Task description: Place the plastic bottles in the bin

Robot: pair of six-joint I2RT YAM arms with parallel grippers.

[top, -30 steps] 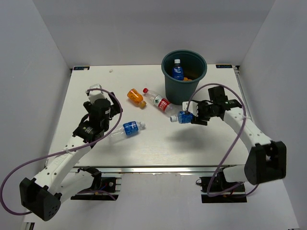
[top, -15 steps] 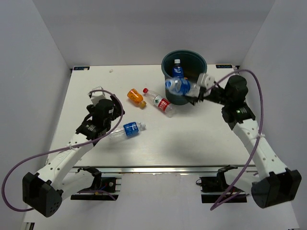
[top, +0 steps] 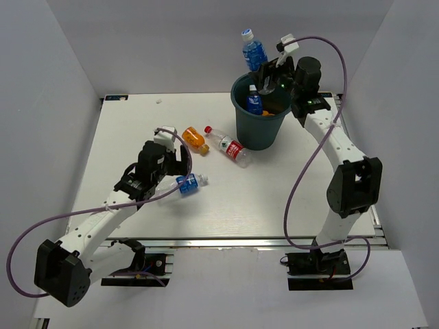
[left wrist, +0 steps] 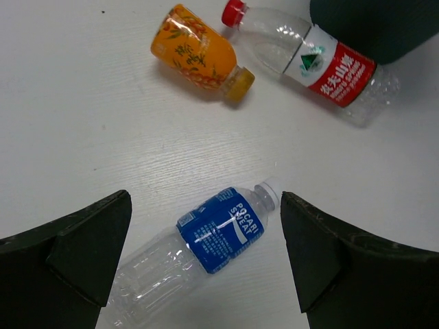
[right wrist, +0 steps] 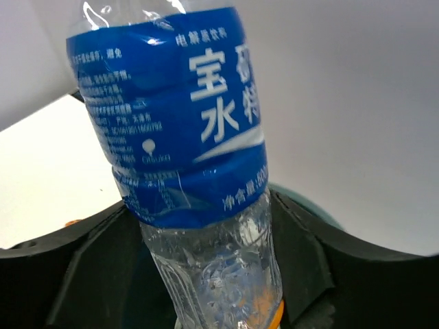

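My right gripper (top: 267, 68) is opening around a clear blue-label bottle (top: 253, 49) and letting it go cap-up just above the rim of the dark teal bin (top: 238, 96). In the right wrist view the fingers (right wrist: 96, 274) loosen around that bottle's lower body (right wrist: 171, 116). Another blue-label bottle (top: 254, 101) and something orange (top: 268, 110) are inside the bin. My left gripper (top: 177, 166) is open above a blue-label bottle (top: 185, 184) lying on the table; in the left wrist view the bottle (left wrist: 219, 229) lies between the spread fingers (left wrist: 82, 247).
An orange-filled bottle (top: 195, 139) and a clear bottle with a red label and cap (top: 228, 147) lie on the table left of the bin; both show in the left wrist view, orange (left wrist: 199, 55) and red-label (left wrist: 322, 62). White walls enclose the table.
My right arm has lifted its blue-label bottle from beside the bin's base to above the rim. My left gripper has moved right, over the blue-label bottle on the table.
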